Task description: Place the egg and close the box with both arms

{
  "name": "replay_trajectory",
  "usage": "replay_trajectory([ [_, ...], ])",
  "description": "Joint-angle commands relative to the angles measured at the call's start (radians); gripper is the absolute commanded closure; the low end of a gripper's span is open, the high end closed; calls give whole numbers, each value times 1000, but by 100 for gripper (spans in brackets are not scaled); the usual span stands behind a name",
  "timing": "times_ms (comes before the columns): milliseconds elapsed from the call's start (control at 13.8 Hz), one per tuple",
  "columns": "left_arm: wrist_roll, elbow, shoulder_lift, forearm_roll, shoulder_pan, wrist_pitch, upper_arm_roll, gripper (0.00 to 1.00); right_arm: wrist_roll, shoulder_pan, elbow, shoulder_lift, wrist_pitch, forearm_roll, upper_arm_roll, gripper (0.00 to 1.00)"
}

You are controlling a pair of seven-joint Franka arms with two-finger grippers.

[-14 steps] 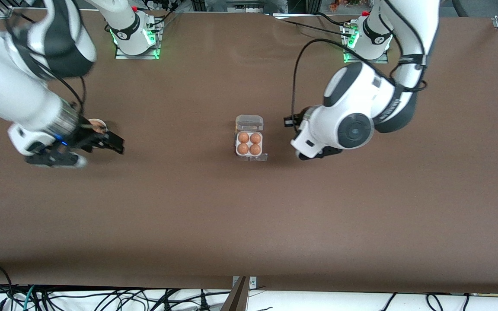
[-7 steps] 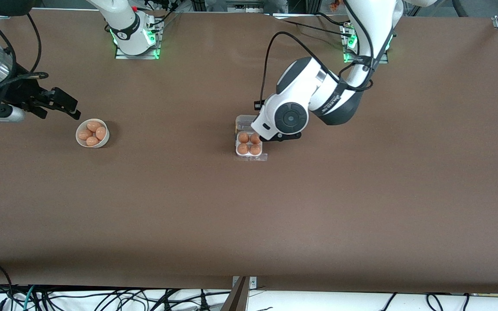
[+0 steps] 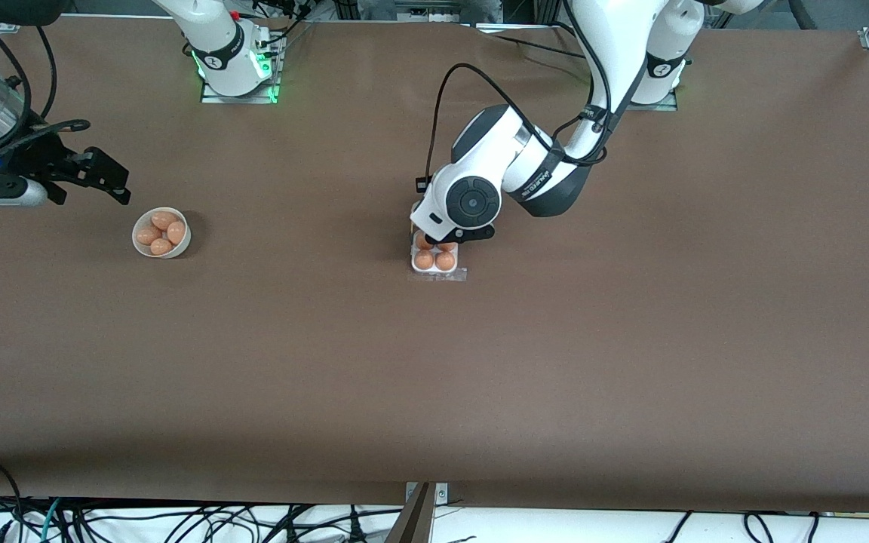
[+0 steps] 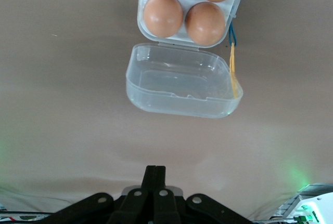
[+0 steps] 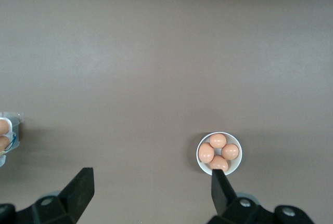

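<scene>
The right gripper (image 3: pixel 99 181) hangs up in the air over the brown table (image 3: pixel 434 392) at the right arm's end, its fingers (image 5: pixel 78 190) spread wide apart with nothing between them. The arm waits there, close to the table's edge at nine o'clock in the front view. Just below it in that view, toward five o'clock from the claw, sits a round white bowl (image 3: pixel 161 233) with four orange-brown eggs in it, packed close together. It stands by itself with bare table all round.

From the bowl across to the middle there is a long open stretch of tabletop, and the whole half of the table nearer the front camera, from four o'clock round to eight, is bare as well.

At the centre stands the box (image 3: pixel 434 260). Its white tray holds four eggs, one in each cell, so the egg (image 4: pixel 163 15) sits in its cell among the others. The clear lid (image 4: pixel 179 81) is hinged back and lies flat on the table, open side up, touching the tray along its hinge edge. The left gripper (image 4: pixel 154 180) is over that lid, its fingers pressed together, gripping nothing. The left arm's wrist covers the lid and part of the tray in the front view.

Toward three o'clock from the box, at the left arm's end, the table is open out to its edge.
</scene>
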Motion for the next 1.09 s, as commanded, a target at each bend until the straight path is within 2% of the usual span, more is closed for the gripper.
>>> replay_trajectory([
  [0, -12, 25, 29, -30, -27, 0, 15, 100, 0, -20, -6, -8, -14, -15, 23, 0],
  [579, 4, 25, 72, -18, -40, 5, 17, 100, 1, -18, 8, 10, -14, -15, 29, 0],
  [1014, 7, 28, 72, -15, -29, 78, 38, 100, 3, -20, 8, 12, -16, -14, 27, 0],
])
